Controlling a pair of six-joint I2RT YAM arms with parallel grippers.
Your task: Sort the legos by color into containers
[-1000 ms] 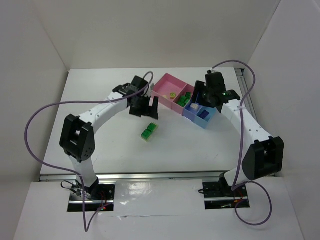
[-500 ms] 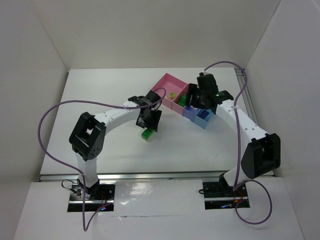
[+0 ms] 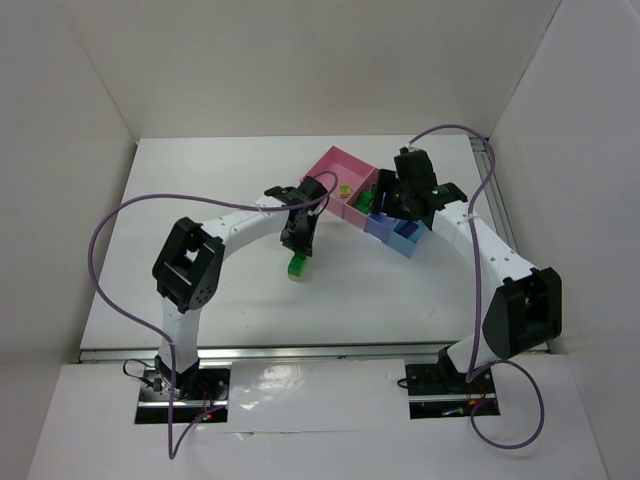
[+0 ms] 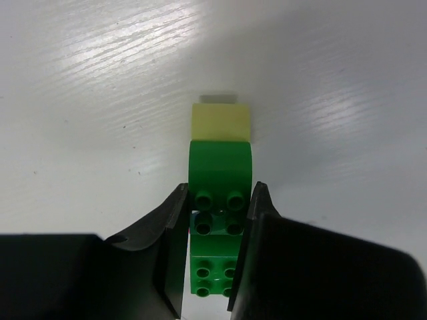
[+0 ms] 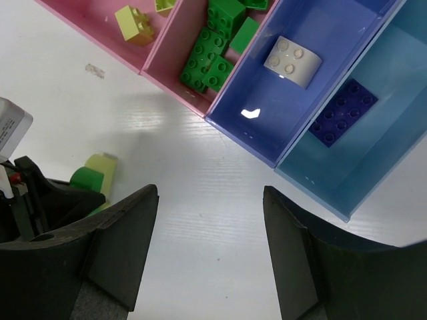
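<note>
A short row of legos lies on the white table: a pale yellow-green brick [image 4: 221, 122], then two bright green bricks [image 4: 220, 167]. My left gripper [image 4: 219, 193] is shut on the first green lego [image 4: 215, 220], with both fingers pressed against its sides. From above the left gripper [image 3: 298, 250] stands over that row [image 3: 297, 267]. My right gripper [image 5: 210, 190] hangs open and empty over bare table beside the containers [image 3: 330, 160]. The large pink tray [image 5: 87, 15] holds yellow-green bricks [image 5: 133, 23], the small pink tray [image 5: 172, 63] green ones [image 5: 207, 57]. The periwinkle tray [image 5: 287, 117] holds a beige brick [image 5: 291, 60], the light blue tray [image 5: 363, 160] a flat purple one [image 5: 343, 112].
The trays sit diagonally at the back right of the table [image 3: 200, 190]. White walls [image 3: 90, 100] enclose it on three sides. A purple cable [image 3: 110, 215] arcs over the left arm. In the right wrist view the left arm's wrist [image 5: 17, 173] shows at the lower left.
My left gripper has swung down from beside the pink tray onto the green row and closed from wide open onto a green lego. The right gripper shifted slightly left and is moving now.
</note>
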